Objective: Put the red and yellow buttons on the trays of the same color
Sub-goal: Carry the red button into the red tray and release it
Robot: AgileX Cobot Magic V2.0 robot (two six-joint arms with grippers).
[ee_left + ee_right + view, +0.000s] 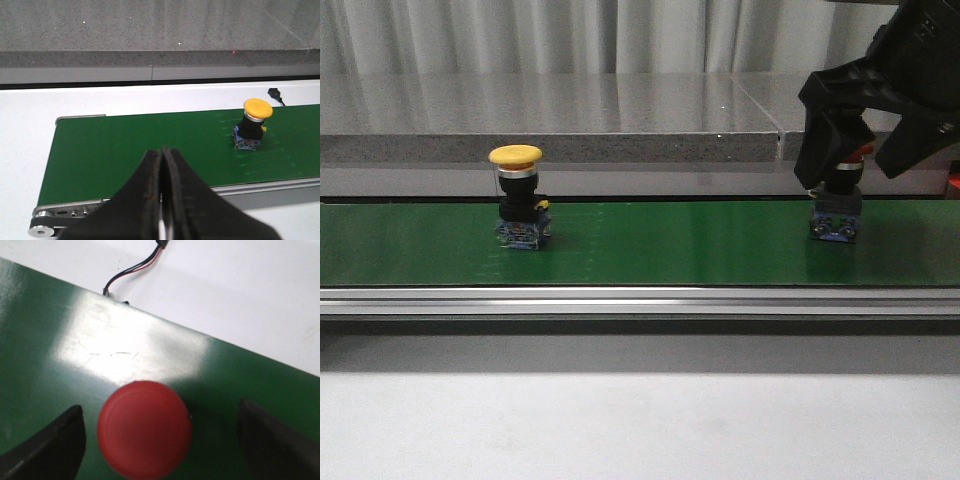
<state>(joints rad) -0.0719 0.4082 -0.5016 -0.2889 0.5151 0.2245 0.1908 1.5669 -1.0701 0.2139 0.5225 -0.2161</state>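
Belt (670,250), green and long, is taken as the landmark; it carries both buttons, well apart, each standing upright on its base. Part of a red tray is seen at the right edge of the front view.

Right gripper (865,135) is held directly above the belt's right end, its fingers (47,447) spread wide with the red button (144,429) between them and clear of both. From the front view the jaws are seen lowered around the cap level, the button's body (836,208) showing beneath. This placement is judged to be a straddle in readiness for closing on the cap or neck; nothing is gripped as yet.

Left gripper (162,200) is held near the belt's left end, fingers pressed together and empty. It is judged to be parked clear while the right arm works.

Yellow button (517,195) stands left of the belt's middle, untouched, about midway across the belt's width. Its cap is wider than its body, so a grip below the cap is judged safer against tipping.
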